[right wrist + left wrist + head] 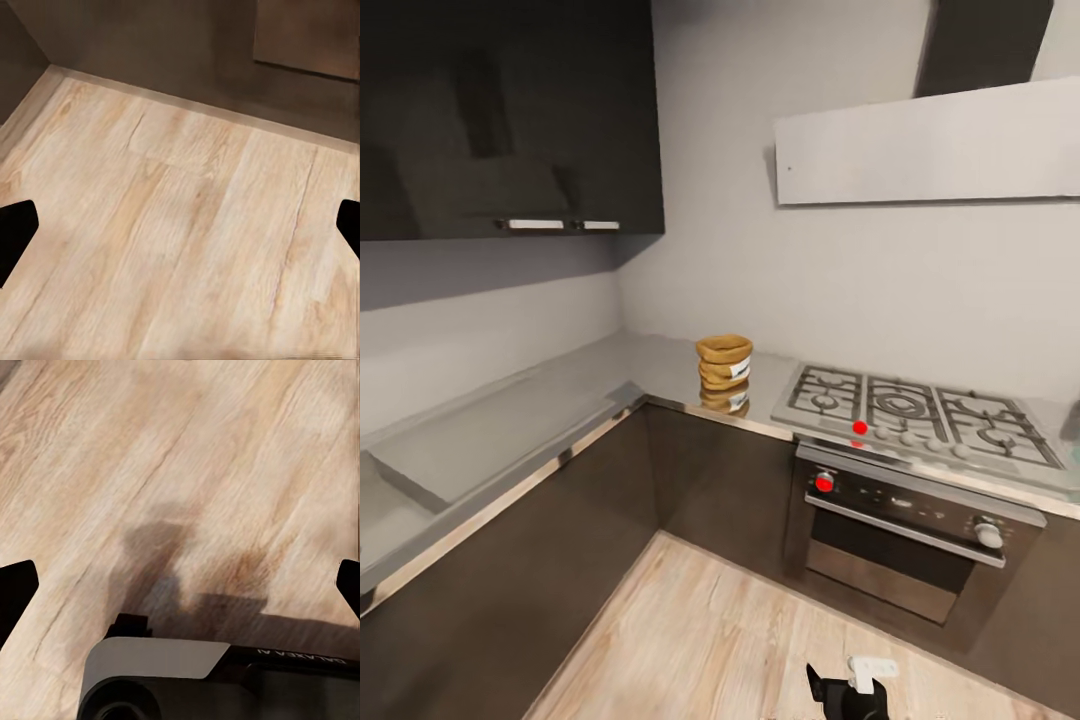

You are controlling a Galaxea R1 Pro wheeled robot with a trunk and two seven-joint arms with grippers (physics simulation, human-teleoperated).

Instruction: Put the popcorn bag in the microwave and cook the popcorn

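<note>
The stove is just inside the right edge of the head view, and the hood above it runs out of the frame at the upper right; a dark and white part of the robot is seen only partly at the bottom edge, and what it is cannot be made out; the label on the popcorn bag is too small to be read, and its contents are hidden. The bag is stood upright on the countertop in the middle of the frame, near the corner and just left of the stove, with its reflection shown in the glossy grey slab. A dark oven is set below the stove; dark cabinets are hung at the upper left; pale wood floor is spread below. In each wrist view two black fingertips are seen at opposite edges, wide apart over the floor, so the left gripper and the right gripper are spread and hold nothing.
</note>
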